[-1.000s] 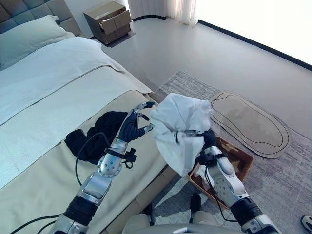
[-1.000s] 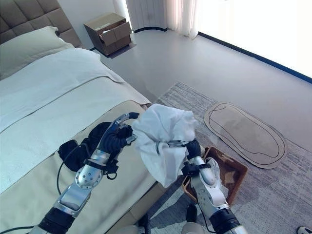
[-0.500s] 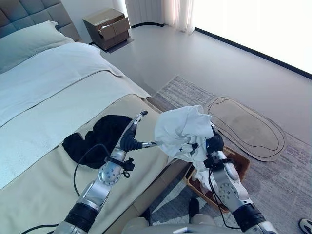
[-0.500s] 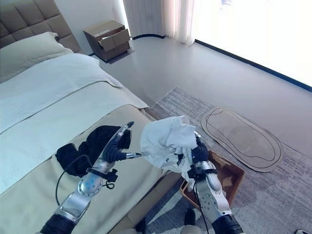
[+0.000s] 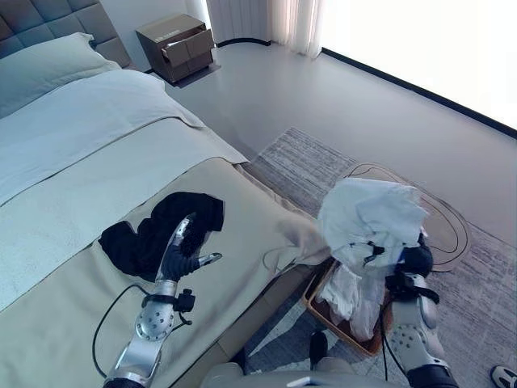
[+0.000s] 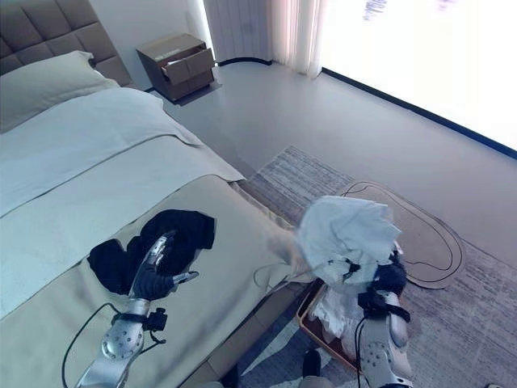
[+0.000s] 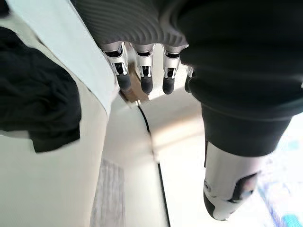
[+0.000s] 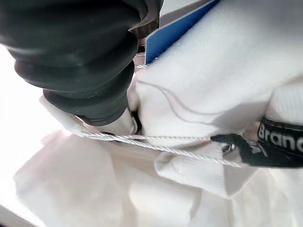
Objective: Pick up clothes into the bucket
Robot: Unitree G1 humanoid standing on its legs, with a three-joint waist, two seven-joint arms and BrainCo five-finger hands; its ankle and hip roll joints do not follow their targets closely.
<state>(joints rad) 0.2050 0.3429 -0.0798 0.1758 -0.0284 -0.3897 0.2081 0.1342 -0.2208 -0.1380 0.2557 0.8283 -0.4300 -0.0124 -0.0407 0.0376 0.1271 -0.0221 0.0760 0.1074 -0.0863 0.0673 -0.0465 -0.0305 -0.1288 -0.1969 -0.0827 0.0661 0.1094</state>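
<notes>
Left: our left hand (image 5: 179, 252) hovers fingers-straight, empty, beside the black garment (image 5: 166, 230) on the bed (image 5: 97, 162). Right: our right hand (image 5: 414, 260) grips the white garment (image 5: 367, 218), bunched, above the basket (image 5: 367, 343), which it partly hides.

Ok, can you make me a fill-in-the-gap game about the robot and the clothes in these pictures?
1. The right robot hand holds a ____ garment over the basket.
2. The black clothes lie on the ____.
3. The basket stands on the floor beside the ____.
4. The left robot hand hovers near the ____ clothes, holding nothing.

Missing words: white; bed; bed; black
</notes>
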